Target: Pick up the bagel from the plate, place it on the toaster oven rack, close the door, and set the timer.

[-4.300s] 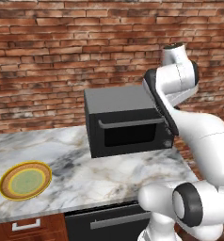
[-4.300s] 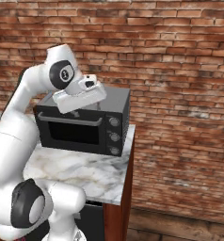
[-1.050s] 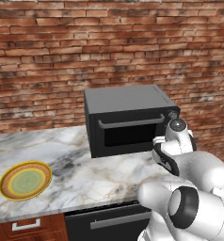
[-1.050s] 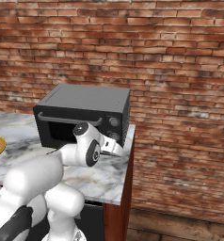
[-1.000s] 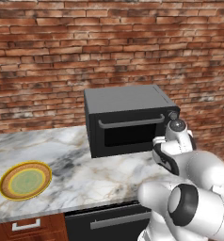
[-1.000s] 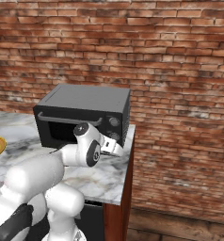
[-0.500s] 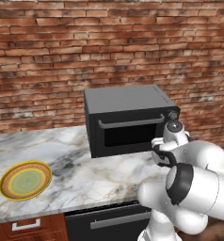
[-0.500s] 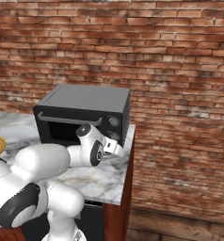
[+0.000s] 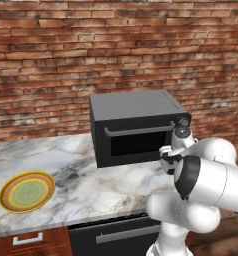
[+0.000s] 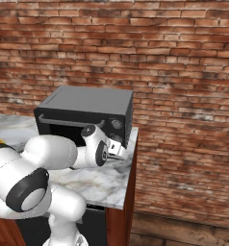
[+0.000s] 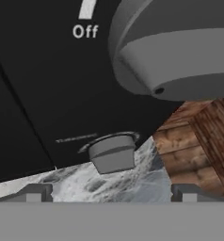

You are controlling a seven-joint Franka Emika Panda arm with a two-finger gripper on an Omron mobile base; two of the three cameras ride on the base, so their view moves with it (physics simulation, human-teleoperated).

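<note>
- Sitting shut, the door (image 9: 141, 142); the plate (image 9: 27, 192) lies bare far left, so the bagel is likely inside.
- The gripper (image 11: 112, 190), jaws apart, has dropped from above the oven (image 9: 131, 105) to the knob (image 11: 180, 52) beside "Off"; the timer remains to be set.

knob (image 11: 180, 52): cut off top/right | rack: hidden behind shut door (image 9: 140, 140)
</note>
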